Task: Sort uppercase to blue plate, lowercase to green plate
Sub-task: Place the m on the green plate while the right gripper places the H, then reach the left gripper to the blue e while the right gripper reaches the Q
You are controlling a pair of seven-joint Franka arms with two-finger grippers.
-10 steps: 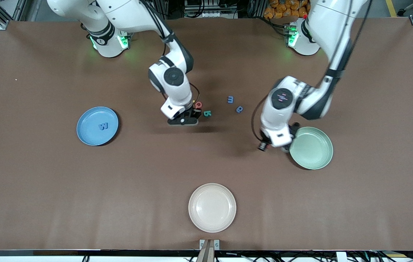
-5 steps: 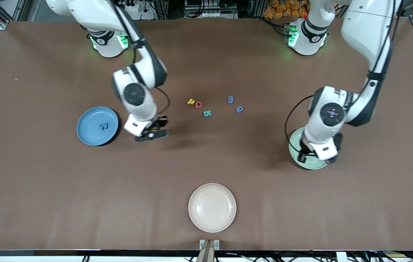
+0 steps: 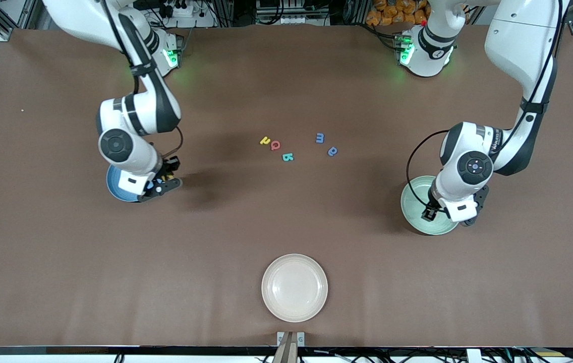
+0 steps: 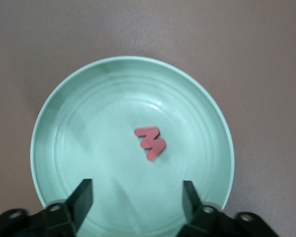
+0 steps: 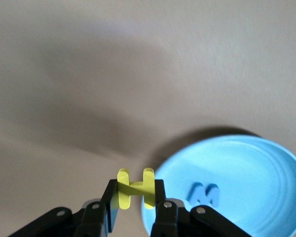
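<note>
My right gripper is shut on the yellow uppercase H. It hangs over the rim of the blue plate, on the side toward the loose letters. A blue M lies in that plate. My left gripper stands open over the green plate, where a red lowercase w lies flat. In the front view the right hand covers most of the blue plate. The left hand is over the green plate.
Mid-table lie a yellow n, a red a, a teal b, a blue m and a blue a. A cream plate sits nearest the front camera.
The right arm carried the yellow H from the letter cluster to the blue plate's rim. The left arm moved over the green plate and opened, and the red w now lies in it.
</note>
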